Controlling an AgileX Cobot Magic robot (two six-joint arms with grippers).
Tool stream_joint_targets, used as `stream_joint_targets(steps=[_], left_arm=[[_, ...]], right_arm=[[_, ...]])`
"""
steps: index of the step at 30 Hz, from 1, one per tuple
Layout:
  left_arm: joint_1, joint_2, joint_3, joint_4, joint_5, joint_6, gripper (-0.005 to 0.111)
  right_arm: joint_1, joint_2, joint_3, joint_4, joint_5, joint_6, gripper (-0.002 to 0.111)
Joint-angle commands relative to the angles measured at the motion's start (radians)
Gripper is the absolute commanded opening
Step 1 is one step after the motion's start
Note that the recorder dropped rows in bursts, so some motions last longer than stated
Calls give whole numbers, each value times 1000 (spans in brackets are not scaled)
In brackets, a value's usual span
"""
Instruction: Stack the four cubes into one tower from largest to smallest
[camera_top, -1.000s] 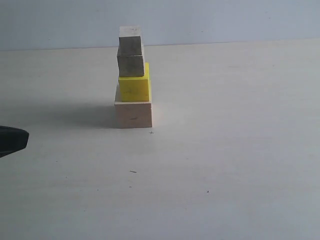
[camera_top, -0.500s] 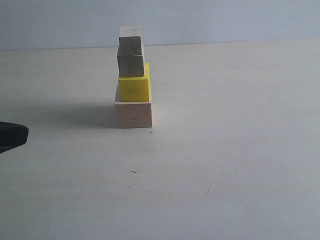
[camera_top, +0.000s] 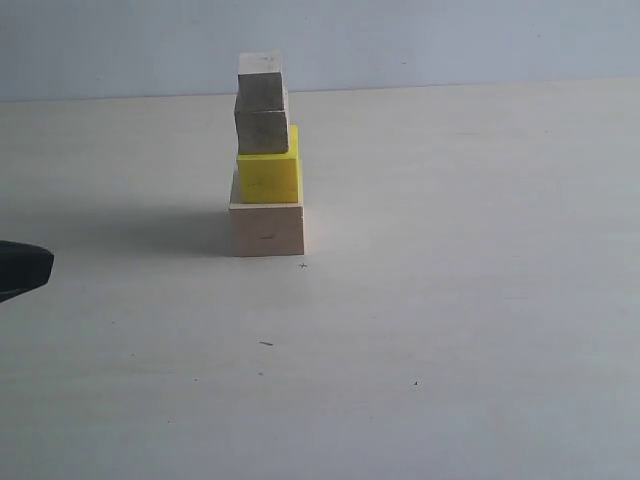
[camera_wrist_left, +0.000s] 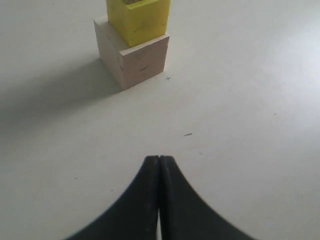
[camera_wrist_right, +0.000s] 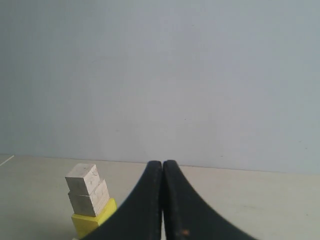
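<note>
The tower (camera_top: 266, 160) stands left of centre in the upper half of the exterior view. It has all four cubes on it: the largest pale wood cube (camera_top: 267, 229) on the counter (camera_top: 480, 320), the yellow cube (camera_top: 268, 178) on that, then the smaller plain wood cube (camera_top: 262, 130), and the tiniest cube (camera_top: 261, 75) on top. The stacking looks finished.

The left jaws are pressed together with nothing between them. They sit low at the left edge of the exterior view, pointing at the tower's base across bare counter. The right jaws are also closed and empty, and they are higher up. Their camera shows the top three cubes in its lower left corner.

The main risk now is a knock. The cubes are not centred on one another: the yellow one sits toward one side of the base, and the plain wood cube reaches about to the yellow cube's left edge. A brush from either arm, or a jolt to the counter, would probably shift the two small top cubes first.

There is plenty of room to move. Bare counter runs wide to the right and toward the bottom of the frame, and only a few small specks lie on it. The counter's far edge lies behind the tower, though I cannot tell how close. The safest way for the arms to move is away from the tower.
</note>
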Motion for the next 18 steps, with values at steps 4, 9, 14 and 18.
stream_joint_targets(steps=[4,9,14,18], left_arm=[[105,-157,-1,108,-22,31,0],[327,-345,-1,108,-17,31,0],[512,-517,-1,98,-21,1,0],[582,-595,20,78,-20,1,0]], right_arm=[[2,-4,7,2,-2,0,0],[2,-4,7,2,-2,0,0],[2,-4,7,2,-2,0,0],[2,-4,7,2,-2,0,0]])
